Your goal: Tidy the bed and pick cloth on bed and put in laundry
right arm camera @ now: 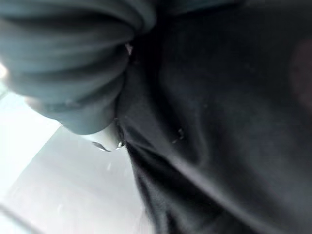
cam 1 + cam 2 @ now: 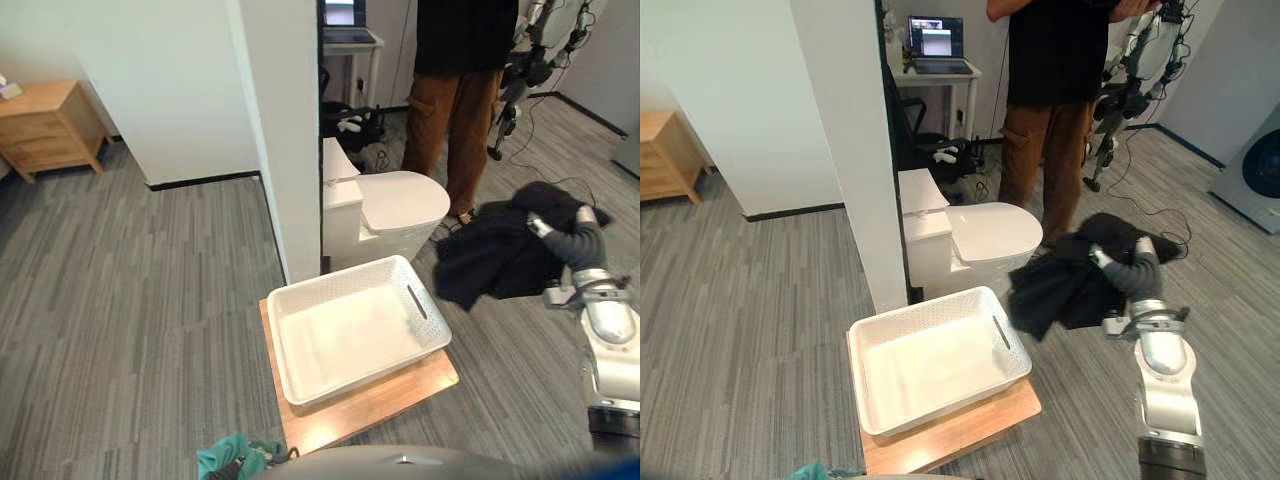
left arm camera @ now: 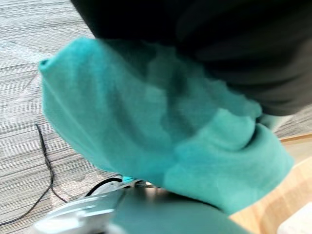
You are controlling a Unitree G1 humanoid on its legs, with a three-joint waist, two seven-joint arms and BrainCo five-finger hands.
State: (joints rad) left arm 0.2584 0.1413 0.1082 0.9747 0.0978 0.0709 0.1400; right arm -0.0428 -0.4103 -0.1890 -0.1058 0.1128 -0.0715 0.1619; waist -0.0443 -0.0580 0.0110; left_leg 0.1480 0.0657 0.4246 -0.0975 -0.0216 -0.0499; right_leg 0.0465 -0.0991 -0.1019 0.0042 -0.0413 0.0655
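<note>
A black cloth [image 2: 1070, 280] hangs bunched from my right hand [image 2: 1103, 256], which is raised to the right of the basket; a silver finger curls over the cloth and the rest is buried in it. In the right wrist view the black cloth [image 1: 224, 126] lies close against the hand's dark cover. My left hand [image 2: 238, 467] shows at the bottom edge of the left eye view, shut on a teal cloth [image 2: 225, 455]. The teal cloth [image 3: 161, 131] hangs in a thick fold in the left wrist view. The white laundry basket [image 2: 340, 290] stands with nothing in it on a wooden board [image 2: 400, 395].
A white toilet [image 2: 400, 205] stands just behind the basket, next to a white pillar [image 2: 290, 130]. A person [image 2: 455, 100] stands beyond the toilet, another robot [image 2: 1140, 60] behind them. A wooden nightstand [image 2: 45, 125] sits far left; a laptop [image 2: 937, 40] rests on a desk.
</note>
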